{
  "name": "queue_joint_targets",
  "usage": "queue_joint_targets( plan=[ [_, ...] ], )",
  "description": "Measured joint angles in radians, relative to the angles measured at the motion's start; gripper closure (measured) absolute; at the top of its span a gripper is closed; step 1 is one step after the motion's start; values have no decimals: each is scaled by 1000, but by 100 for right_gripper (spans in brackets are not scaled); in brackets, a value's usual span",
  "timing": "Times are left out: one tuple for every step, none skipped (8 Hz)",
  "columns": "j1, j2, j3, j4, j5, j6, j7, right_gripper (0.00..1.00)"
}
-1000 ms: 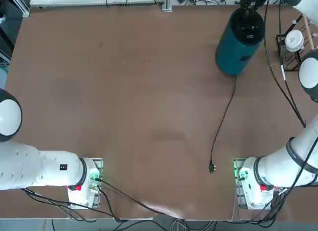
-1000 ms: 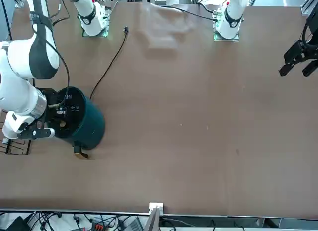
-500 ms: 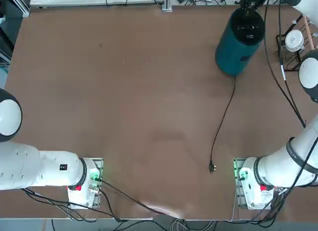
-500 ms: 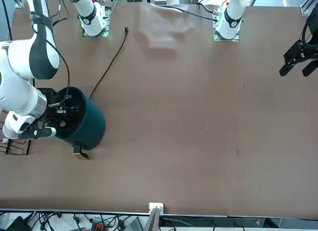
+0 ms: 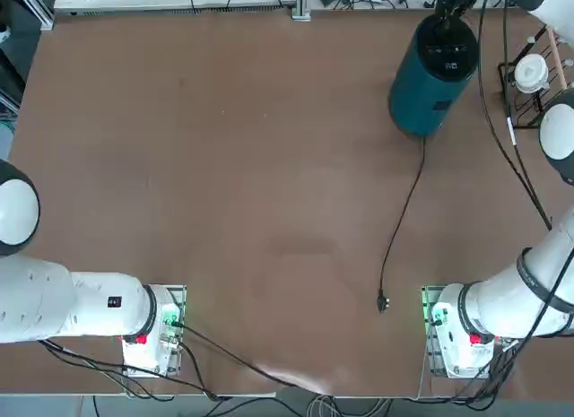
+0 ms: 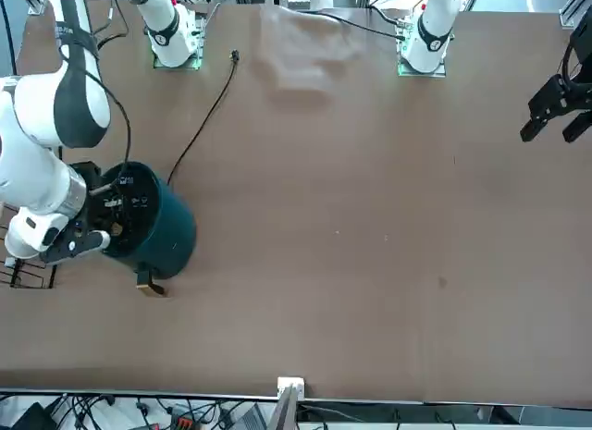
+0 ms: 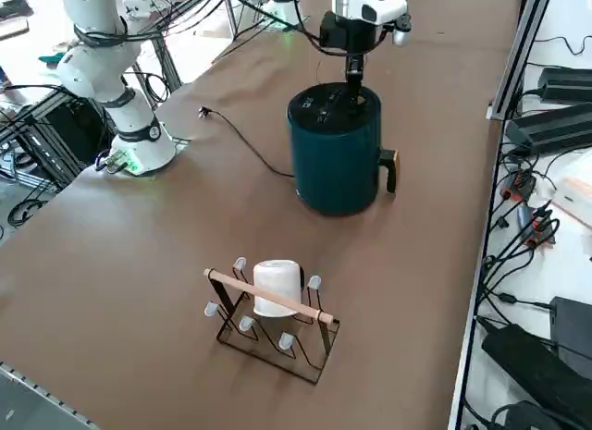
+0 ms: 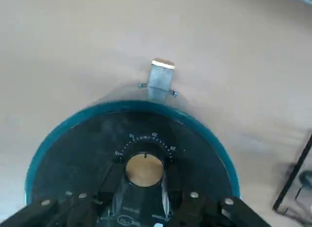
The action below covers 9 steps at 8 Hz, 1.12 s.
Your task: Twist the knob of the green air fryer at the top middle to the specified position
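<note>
Turning step in hand, prob. the twist itself: the green air fryer [image 7: 335,166] stands upright, far right part of the tabletop [image 7: 139,264] seen from overhead; right gripper [image 8: 145,172] is over its black top, fingers [image 8: 173,182] pinching the knob [image 8: 145,171], one each side, near the panel's middle, a bit toward the handle [image 7: 391,169]. Next move, I'd say: rotate wrist about the knob's axis, no side push, stop at the specified mark (target not readable here), then let go & lift. Count, big to small: 1 tabletop, 1 fryer, 1 wire rack w/ wooden bars [image 7: 268,294], 1 white cup [image 7: 277,287] on it, 1 fryer handle, 1 fryer cord [image 7: 245,141], 2 fingers, 1 knob.
</note>
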Motion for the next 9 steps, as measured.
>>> queue_joint_targets(
  plan=[
    [2, 0, 1, 0, -13, 0, -59, 56],
    [7, 0, 4, 0, -36, 1, -113, 56],
    [17, 1, 5, 0, -61, 3, -173, 56],
    [22, 2, 5, 0, -75, 8, -234, 56],
    [22, 3, 4, 0, -77, 16, -295, 56],
    [22, 4, 4, 0, -77, 26, -348, 56],
    [22, 5, 3, 0, -77, 32, -399, 56],
    [22, 5, 3, 0, -74, 34, -443, 56],
    [22, 5, 1, 0, -68, 34, -488, 56]
  ],
)
